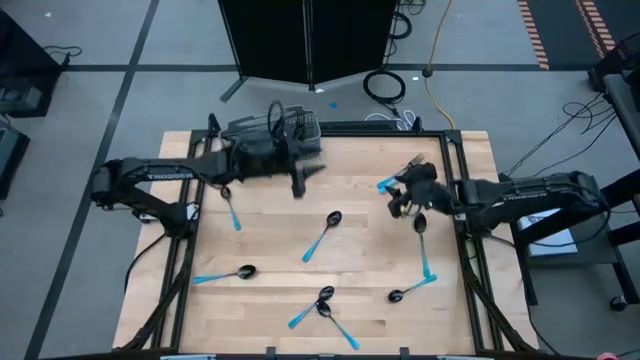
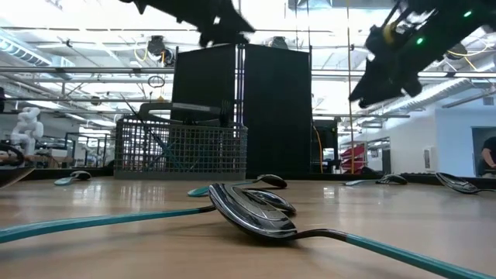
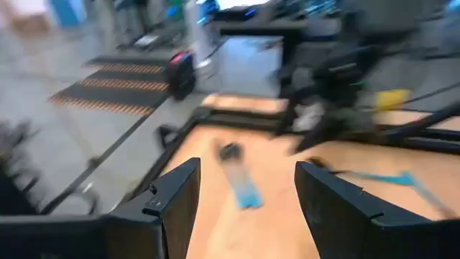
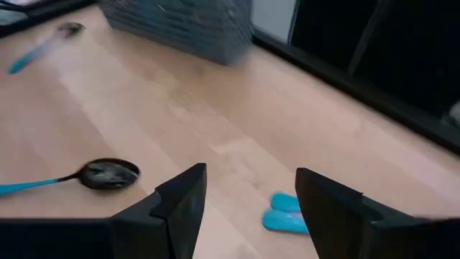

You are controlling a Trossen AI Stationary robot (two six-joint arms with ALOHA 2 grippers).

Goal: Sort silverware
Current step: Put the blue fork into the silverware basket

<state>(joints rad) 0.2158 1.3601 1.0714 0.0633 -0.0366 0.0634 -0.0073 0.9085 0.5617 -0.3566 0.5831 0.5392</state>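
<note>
From above, the left claw hangs over the pale wooden tabletop, just beside the grey wire-mesh basket at the far edge; its fingers look spread and nothing shows between them. The right claw hovers toward the right rim, with the end of a bright light-blue handle just beside it and a dark-headed spoon just past it toward the front. The silverware lies scattered: a blue-handled spoon between the two claws, another under the left arm, one toward the front left, a crossed pair at the front.

From tabletop height, both claws hang well clear of the wood, the left claw above the basket, the right claw to the side. The crossed pair of dark spoon heads fills the foreground.

The left wrist view shows the left claw released, its fingers wide apart and empty, with a blurred blue-handled piece on the wood beyond them.

The right wrist view shows the right claw spread too, grasping nothing; two light-blue handle tips lie between its fingers on the tabletop, a dark spoon just outside one finger, and the basket farther off.
</note>
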